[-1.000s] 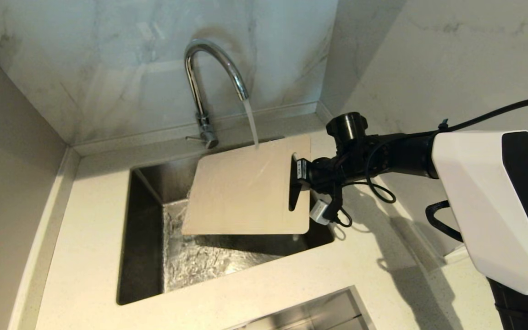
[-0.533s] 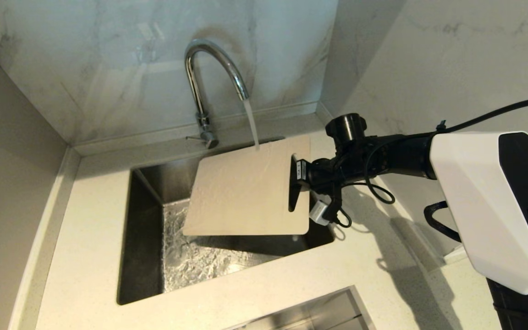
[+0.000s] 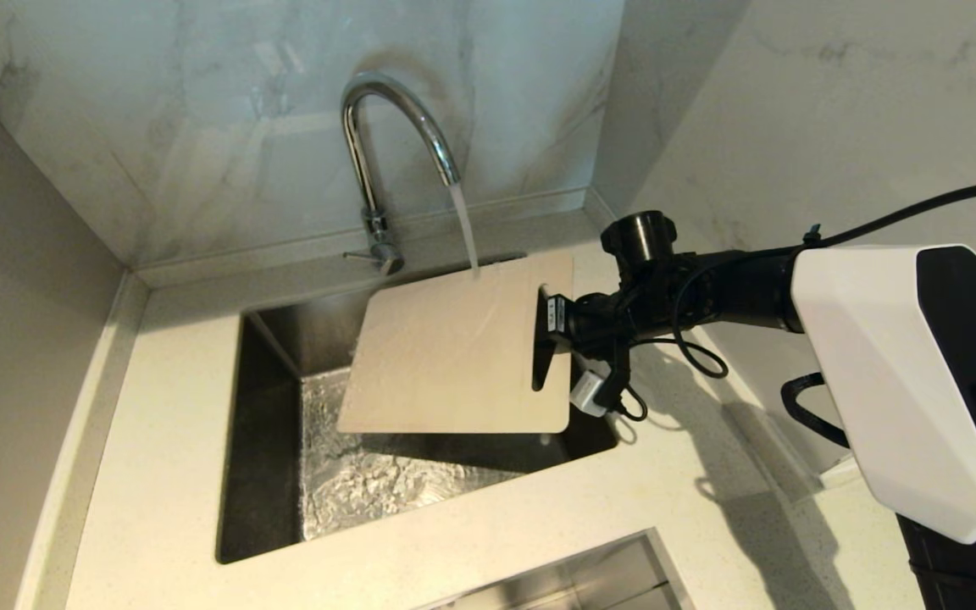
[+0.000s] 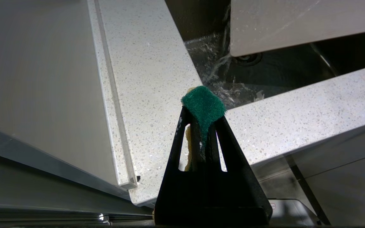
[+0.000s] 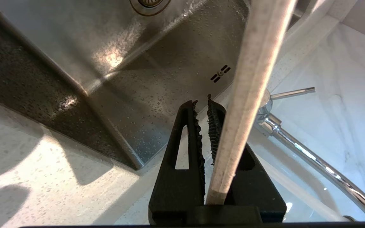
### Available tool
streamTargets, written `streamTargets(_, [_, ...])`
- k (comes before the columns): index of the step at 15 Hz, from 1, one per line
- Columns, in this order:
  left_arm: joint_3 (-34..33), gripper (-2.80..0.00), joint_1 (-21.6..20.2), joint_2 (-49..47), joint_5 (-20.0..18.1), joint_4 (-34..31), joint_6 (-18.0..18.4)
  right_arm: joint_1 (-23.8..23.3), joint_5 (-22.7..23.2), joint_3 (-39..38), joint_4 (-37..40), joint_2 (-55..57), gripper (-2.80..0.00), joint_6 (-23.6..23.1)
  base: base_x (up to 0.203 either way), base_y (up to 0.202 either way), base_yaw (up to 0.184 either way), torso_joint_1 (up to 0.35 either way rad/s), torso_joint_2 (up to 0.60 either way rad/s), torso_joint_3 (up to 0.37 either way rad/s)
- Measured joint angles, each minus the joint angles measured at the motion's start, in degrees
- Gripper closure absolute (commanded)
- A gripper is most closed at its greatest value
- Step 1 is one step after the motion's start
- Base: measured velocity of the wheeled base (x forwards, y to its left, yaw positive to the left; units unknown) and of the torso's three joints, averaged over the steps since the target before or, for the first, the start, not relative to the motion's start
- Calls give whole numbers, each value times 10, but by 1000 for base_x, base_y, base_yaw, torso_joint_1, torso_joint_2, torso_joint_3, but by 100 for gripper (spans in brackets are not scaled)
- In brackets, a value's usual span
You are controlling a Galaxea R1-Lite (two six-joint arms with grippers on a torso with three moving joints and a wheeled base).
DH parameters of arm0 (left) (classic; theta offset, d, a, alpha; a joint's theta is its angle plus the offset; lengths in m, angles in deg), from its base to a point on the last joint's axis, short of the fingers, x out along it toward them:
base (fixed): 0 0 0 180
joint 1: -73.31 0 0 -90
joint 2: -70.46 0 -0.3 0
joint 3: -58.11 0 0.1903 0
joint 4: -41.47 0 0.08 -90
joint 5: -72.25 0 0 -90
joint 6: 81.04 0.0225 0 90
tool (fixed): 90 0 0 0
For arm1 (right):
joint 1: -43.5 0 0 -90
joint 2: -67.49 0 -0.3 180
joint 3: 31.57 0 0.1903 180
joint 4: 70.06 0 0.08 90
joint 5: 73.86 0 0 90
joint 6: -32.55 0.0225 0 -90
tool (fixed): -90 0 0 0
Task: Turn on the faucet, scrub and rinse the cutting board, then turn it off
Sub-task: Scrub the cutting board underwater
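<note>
Pale speckled stone counter [image 3: 158,474] in a marble-walled corner, with a steel sink [image 3: 268,440] sunk into it. Nearest, off the counter's front edge, left gripper [image 4: 203,109] parked, clamped on a green scouring sponge [image 4: 204,106], probably kept ready for scrubbing. Further in, over the sink's right side, right gripper [image 3: 549,339] pinching the cutting board [image 3: 454,356] at its slotted handle end, jaws narrow around the thin edge. Board held clear of the basin and tilted, likely so water sheets off into the sink. At the counter's back edge, chrome gooseneck faucet [image 3: 386,110] running, stream landing near the board's far edge.
</note>
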Motion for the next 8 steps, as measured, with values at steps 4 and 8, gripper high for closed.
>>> streamTargets(4, [0, 0, -1, 0, 0, 0, 0, 0, 0, 0, 1, 0, 0, 0, 0, 0, 0, 0, 0, 0])
streamTargets(8, [0, 0, 0, 0, 0, 0, 0, 2, 2, -3, 23, -1, 0, -4, 0, 0, 0, 0, 0, 0])
